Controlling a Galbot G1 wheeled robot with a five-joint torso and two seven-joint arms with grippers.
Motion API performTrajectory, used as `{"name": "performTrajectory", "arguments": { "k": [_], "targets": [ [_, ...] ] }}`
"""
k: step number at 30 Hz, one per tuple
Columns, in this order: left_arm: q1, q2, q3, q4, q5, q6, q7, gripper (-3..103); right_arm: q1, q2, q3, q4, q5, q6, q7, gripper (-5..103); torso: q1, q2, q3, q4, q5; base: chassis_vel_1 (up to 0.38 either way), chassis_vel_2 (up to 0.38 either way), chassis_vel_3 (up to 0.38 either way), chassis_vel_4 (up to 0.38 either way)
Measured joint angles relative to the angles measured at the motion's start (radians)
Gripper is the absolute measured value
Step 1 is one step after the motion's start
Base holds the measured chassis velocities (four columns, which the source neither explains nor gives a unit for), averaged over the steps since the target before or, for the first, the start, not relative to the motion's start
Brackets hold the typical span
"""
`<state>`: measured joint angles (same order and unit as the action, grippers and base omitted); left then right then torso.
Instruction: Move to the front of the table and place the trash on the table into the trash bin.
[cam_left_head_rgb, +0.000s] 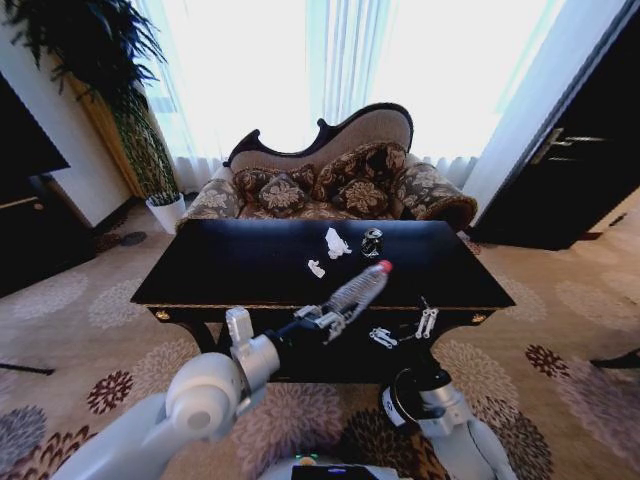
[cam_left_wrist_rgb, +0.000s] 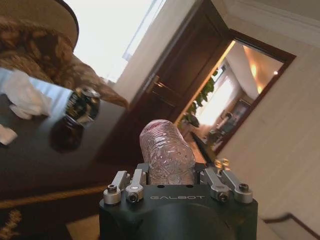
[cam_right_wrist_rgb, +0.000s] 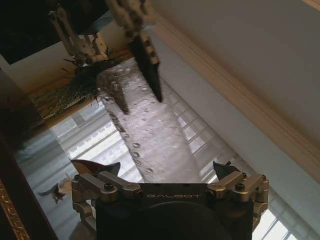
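My left gripper is shut on a clear plastic bottle with a red cap, held tilted above the front edge of the black table. In the left wrist view the bottle sticks out from between the left gripper fingers. On the table lie two white paper scraps and a dark shiny can. My right gripper stands open just below and to the right of the bottle. In the right wrist view the bottle hangs beyond the open right gripper. The trash bin is out of view.
A patterned sofa stands behind the table. A white planter pot with a tall plant is at the back left, a dark door at the right, dark furniture at the left. Patterned carpet surrounds the table.
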<state>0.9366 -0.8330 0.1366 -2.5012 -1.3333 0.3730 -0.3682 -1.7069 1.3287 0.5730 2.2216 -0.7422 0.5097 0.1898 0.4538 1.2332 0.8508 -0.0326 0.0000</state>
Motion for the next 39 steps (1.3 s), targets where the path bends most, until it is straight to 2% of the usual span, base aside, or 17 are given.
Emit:
{"name": "performTrajectory", "arguments": {
  "k": [6, 11, 13, 16, 18, 19, 20, 22, 25, 29, 31, 34, 37, 39],
  "targets": [
    [0.056, -0.012, 0.051, -0.003, 0.017, 0.006, -0.004, 41, -0.003, 0.011, -0.017, 0.002, -0.008, 0.003, -0.002, 100, 0.000, 0.000, 0.000, 0.0000, -0.0001, 0.000, 0.000, 0.000, 0.000],
    [0.099, -0.018, 0.055, -0.003, 0.053, 0.004, 0.001, 41, -0.007, 0.011, -0.018, 0.004, -0.008, 0.002, -0.005, 101, 0.000, 0.000, 0.000, 0.0001, -0.0002, 0.000, 0.000, 0.000, 0.000],
    [0.105, -0.018, 0.052, -0.003, 0.056, 0.005, 0.004, 41, -0.009, 0.011, -0.018, 0.004, -0.008, 0.002, -0.006, 97, 0.000, 0.000, 0.000, 0.0001, -0.0002, 0.000, 0.000, 0.000, 0.000],
    [0.118, -0.017, 0.042, -0.004, 0.059, 0.006, 0.010, 41, -0.012, 0.011, -0.019, 0.004, -0.007, 0.005, -0.007, 82, 0.000, 0.000, 0.000, 0.0001, -0.0002, 0.000, 0.000, 0.000, 0.000],
    [0.121, -0.017, 0.040, -0.004, 0.059, 0.007, 0.011, 41, -0.012, 0.011, -0.020, 0.004, -0.007, 0.006, -0.007, 82, 0.000, 0.000, 0.000, 0.0001, -0.0002, 0.000, 0.000, 0.000, 0.000],
    [0.127, -0.017, 0.035, -0.005, 0.059, 0.008, 0.011, 41, -0.011, 0.013, -0.020, 0.004, -0.007, 0.008, -0.007, 71, 0.000, 0.000, 0.000, 0.0001, -0.0001, 0.000, 0.000, 0.000, 0.000],
    [0.135, -0.017, 0.028, -0.005, 0.060, 0.009, 0.012, 41, -0.011, 0.015, -0.021, 0.004, -0.007, 0.010, -0.008, 71, 0.000, 0.000, 0.000, 0.0001, -0.0001, 0.000, 0.000, 0.000, 0.000],
    [0.149, -0.016, 0.015, -0.005, 0.066, 0.014, 0.014, 41, -0.011, 0.019, -0.023, 0.004, -0.007, 0.014, -0.008, 62, 0.000, 0.000, 0.000, 0.0001, -0.0002, 0.000, 0.000, 0.000, 0.000],
    [0.159, -0.016, 0.004, -0.005, 0.069, 0.021, 0.017, 41, -0.013, 0.022, -0.024, 0.004, -0.007, 0.017, -0.008, 59, 0.000, 0.000, 0.000, 0.0001, -0.0002, 0.000, 0.000, 0.000, 0.000],
    [0.168, -0.012, -0.004, -0.005, 0.081, 0.031, 0.021, 41, -0.015, 0.023, -0.024, 0.004, -0.006, 0.022, -0.009, 46, 0.000, 0.000, 0.000, 0.0001, -0.0002, 0.000, 0.000, 0.000, 0.000],
    [0.170, -0.010, -0.007, -0.005, 0.087, 0.035, 0.023, 39, -0.016, 0.024, -0.024, 0.003, -0.004, 0.022, -0.009, 44, 0.000, 0.000, 0.000, 0.0001, -0.0002, 0.000, 0.000, 0.000, 0.000],
    [0.183, 0.001, -0.023, -0.002, 0.131, 0.049, 0.044, 55, -0.019, 0.026, -0.024, -0.004, 0.003, 0.024, -0.009, 42, 0.000, 0.000, 0.000, 0.0001, -0.0003, 0.000, 0.000, 0.000, 0.000],
    [0.196, 0.012, -0.034, -0.001, 0.169, 0.050, 0.061, 60, -0.019, 0.028, -0.026, -0.012, 0.007, 0.026, -0.008, 41, 0.000, 0.000, 0.000, 0.0001, -0.0002, 0.000, 0.000, 0.000, 0.000],
    [0.210, 0.025, -0.046, 0.000, 0.204, 0.050, 0.076, 71, -0.017, 0.029, -0.030, -0.023, 0.015, 0.026, -0.008, 41, 0.000, 0.000, 0.000, 0.0001, -0.0002, 0.000, 0.000, 0.000, 0.000]
  ]
}}
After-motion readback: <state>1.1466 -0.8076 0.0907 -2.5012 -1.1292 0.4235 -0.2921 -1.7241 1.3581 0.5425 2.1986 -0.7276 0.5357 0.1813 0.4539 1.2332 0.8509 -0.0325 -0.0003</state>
